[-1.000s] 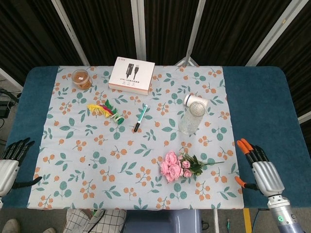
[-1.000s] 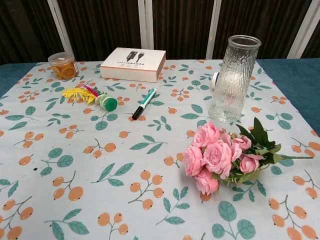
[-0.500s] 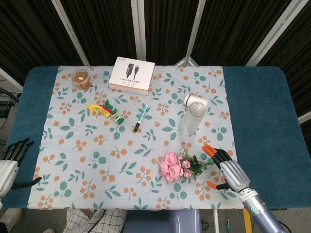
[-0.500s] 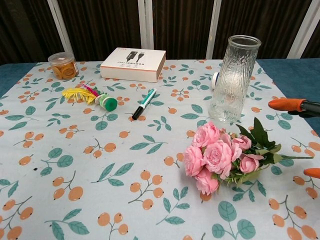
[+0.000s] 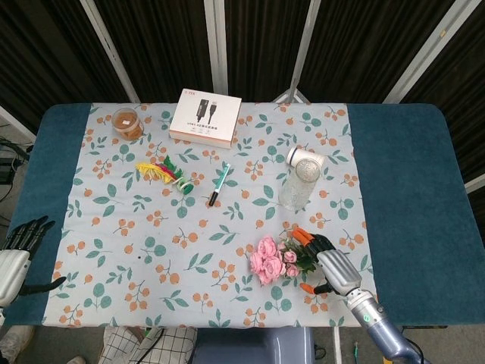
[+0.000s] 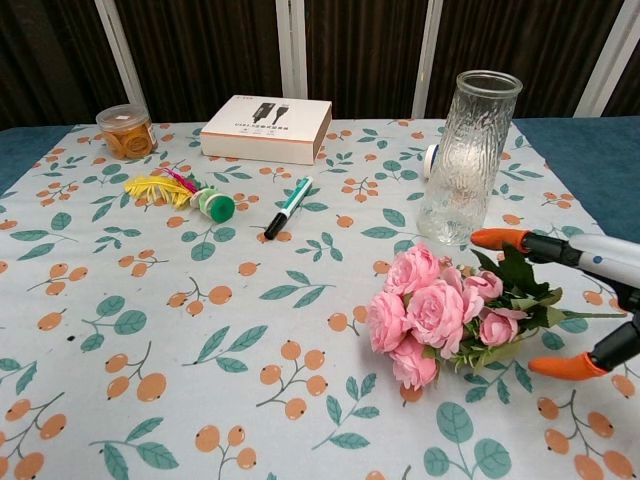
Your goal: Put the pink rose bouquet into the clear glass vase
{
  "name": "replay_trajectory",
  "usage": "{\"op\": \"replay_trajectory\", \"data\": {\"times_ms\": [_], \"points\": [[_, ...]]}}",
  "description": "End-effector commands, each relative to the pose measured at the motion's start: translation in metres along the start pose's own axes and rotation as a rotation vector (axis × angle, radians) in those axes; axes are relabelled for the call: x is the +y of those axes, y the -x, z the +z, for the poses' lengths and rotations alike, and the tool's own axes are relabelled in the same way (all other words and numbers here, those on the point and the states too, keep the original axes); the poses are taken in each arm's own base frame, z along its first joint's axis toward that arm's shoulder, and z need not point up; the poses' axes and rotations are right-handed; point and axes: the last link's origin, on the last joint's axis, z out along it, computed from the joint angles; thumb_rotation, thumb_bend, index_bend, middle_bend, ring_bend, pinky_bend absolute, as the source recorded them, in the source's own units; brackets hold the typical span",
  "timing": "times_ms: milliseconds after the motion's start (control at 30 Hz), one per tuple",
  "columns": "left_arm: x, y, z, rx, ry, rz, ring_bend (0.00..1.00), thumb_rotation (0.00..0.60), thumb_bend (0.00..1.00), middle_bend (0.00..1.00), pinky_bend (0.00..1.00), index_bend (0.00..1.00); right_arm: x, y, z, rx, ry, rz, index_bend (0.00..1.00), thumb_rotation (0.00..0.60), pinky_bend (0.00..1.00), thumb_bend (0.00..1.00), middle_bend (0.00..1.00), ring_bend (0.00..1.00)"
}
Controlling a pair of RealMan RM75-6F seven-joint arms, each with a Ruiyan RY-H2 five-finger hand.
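Note:
The pink rose bouquet (image 5: 271,259) (image 6: 440,310) lies flat on the floral cloth, blooms to the left and green stems to the right. Just behind it the clear glass vase (image 5: 298,183) (image 6: 462,158) stands upright and empty. My right hand (image 5: 327,265) (image 6: 590,300) is spread over the stem end, orange fingertips (image 6: 498,238) above and below the leaves, holding nothing. At the table's left edge, my left hand (image 5: 14,254) hovers with its fingers apart, far from the flowers.
A white box (image 5: 205,118) sits at the back, an orange-filled jar (image 5: 127,123) at back left. A yellow and green toy (image 5: 162,172) and a marker pen (image 5: 220,183) lie mid-table. A white round object (image 5: 303,157) rests behind the vase.
My right hand has moved left from the table's right side to the bouquet's stems, fingers now either side of the leaves. The left hand has stayed put.

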Motion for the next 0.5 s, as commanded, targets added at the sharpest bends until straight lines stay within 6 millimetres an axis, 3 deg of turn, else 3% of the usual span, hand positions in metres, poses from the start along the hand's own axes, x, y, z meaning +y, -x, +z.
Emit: {"op": "replay_trajectory", "data": {"times_ms": [33,300,500], "points": [[0.0,0.0,0.0,-0.002,0.0,-0.002,0.0,0.6,0.0,0.0,0.0,0.0,-0.002,0.006,0.007,-0.011,0.002,-0.001,0.0,0.6,0.0,0.27,0.09,0.03],[0.0,0.0,0.001,-0.008,-0.002,-0.005,0.0,0.6,0.0,0.0,0.0,0.0,-0.009,0.02,0.02,-0.021,-0.006,0.007,0.02,0.6,0.01,0.27,0.18,0.13],[-0.001,0.0,0.001,-0.011,-0.006,-0.009,0.0,0.6,0.0,0.0,0.0,0.0,-0.013,0.031,0.033,-0.012,-0.002,0.009,0.12,0.6,0.15,0.27,0.27,0.28]]}}
